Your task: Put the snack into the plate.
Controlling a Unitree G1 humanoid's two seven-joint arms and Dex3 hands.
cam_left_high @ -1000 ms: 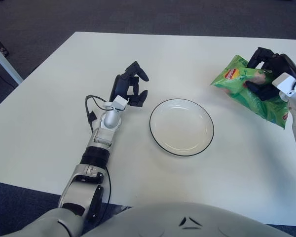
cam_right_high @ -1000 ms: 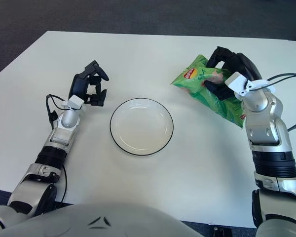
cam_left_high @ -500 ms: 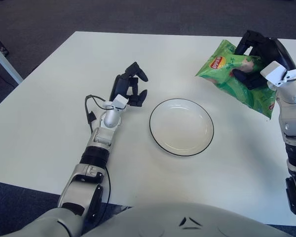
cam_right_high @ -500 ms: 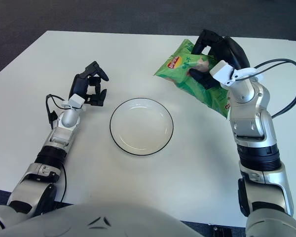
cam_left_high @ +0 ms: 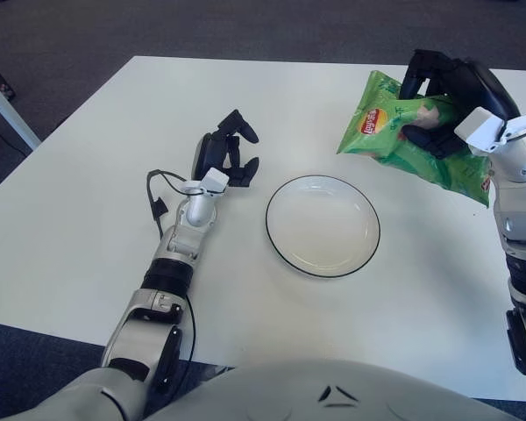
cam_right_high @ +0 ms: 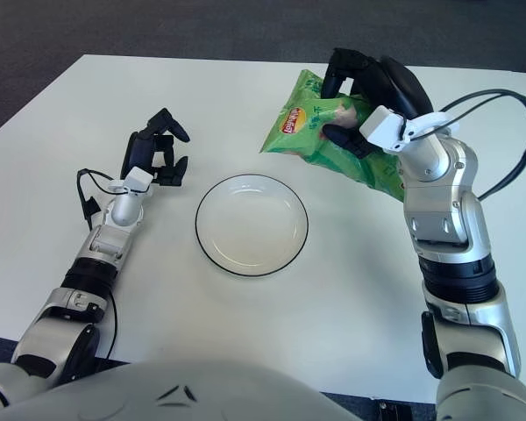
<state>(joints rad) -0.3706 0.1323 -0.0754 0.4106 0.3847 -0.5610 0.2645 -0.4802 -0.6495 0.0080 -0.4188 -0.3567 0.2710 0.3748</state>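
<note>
My right hand (cam_right_high: 355, 96) is shut on a green bag of crisps (cam_right_high: 320, 132) with a red and yellow logo. It holds the bag in the air above the table, up and to the right of the plate. The plate (cam_right_high: 252, 224) is white with a dark rim and lies empty in the middle of the table. My left hand (cam_right_high: 158, 153) rests left of the plate with its fingers relaxed and holds nothing.
The white table (cam_right_high: 245, 96) spreads under everything, with dark carpet beyond its far edge. Black cables (cam_right_high: 495, 114) loop beside my right forearm, and a thin cable (cam_right_high: 86, 197) runs along my left forearm.
My right hand has lifted the bag and carried it left, closer to the plate. My left hand has barely shifted.
</note>
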